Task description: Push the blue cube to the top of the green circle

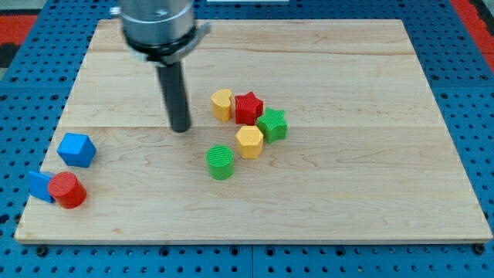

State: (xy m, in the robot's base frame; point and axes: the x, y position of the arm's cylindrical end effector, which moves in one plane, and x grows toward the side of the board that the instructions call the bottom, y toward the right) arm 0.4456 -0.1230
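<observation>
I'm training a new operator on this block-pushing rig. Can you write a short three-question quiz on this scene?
1. True or false: my tip touches the blue cube.
2. Which block lies nearest the green circle? A) red star B) yellow hexagon C) red cylinder
3. Fill in: the blue cube lies toward the view's ____ of the green circle.

Key: 1. False; it stands apart, between cube and cluster. 2. B. 3. Left.
</observation>
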